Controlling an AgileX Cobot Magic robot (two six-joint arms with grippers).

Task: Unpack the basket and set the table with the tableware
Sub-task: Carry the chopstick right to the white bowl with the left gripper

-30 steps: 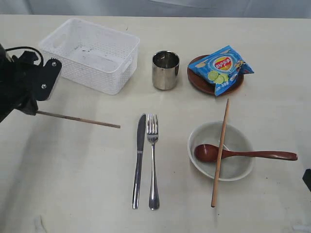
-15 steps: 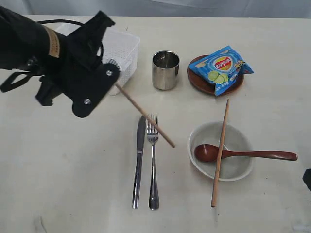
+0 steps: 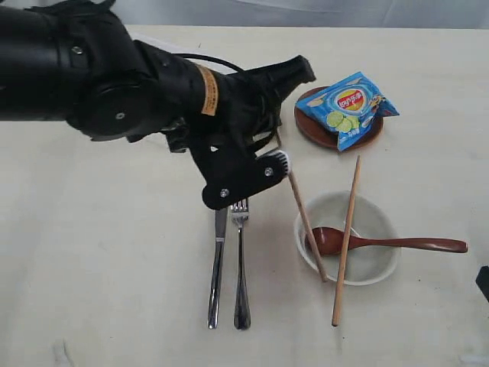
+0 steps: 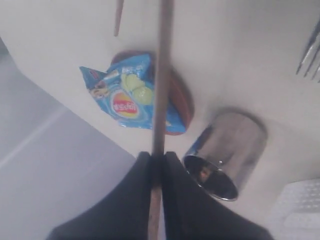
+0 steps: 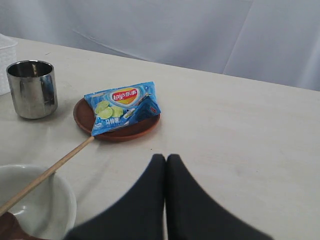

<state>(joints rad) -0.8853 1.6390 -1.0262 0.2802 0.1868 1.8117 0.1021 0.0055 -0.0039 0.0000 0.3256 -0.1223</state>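
Basket [image 5: 6, 46], white with lattice sides, sits at the far left of the pale table [image 3: 114, 290]. In the exterior view the bulky black left arm [image 3: 92, 76] hides nearly all of it. The arm reaches across from the left toward the middle.

The left gripper [image 3: 284, 162] has its jaws pinched narrowly on a thin wooden chopstick [image 3: 306, 222]. The left wrist view shows both fingers [image 4: 175, 180] pressed against the stick. The held chopstick slants down toward the near right, and its free end lies over the left rim of the pale bowl [image 3: 378, 267]. Whether it touches the rim cannot be told.

The bowl stands at the near right. A red-brown wooden spoon [image 3: 397, 244] rests in it with its handle pointing right. A second chopstick [image 3: 345, 241] lies across the bowl, running near to far.

Left of the bowl, a steel knife [image 3: 218, 264] and fork [image 3: 241, 260] lie side by side, handles toward the near edge.

Far right of centre, a red-brown plate [image 3: 309, 126] carries a blue chips bag [image 3: 348, 107]. A small steel cup [image 5: 31, 87] stands upright just left of the plate, beside the basket.

The right gripper [image 5: 166, 161] has its jaws pressed together on nothing, above bare table near the plate.
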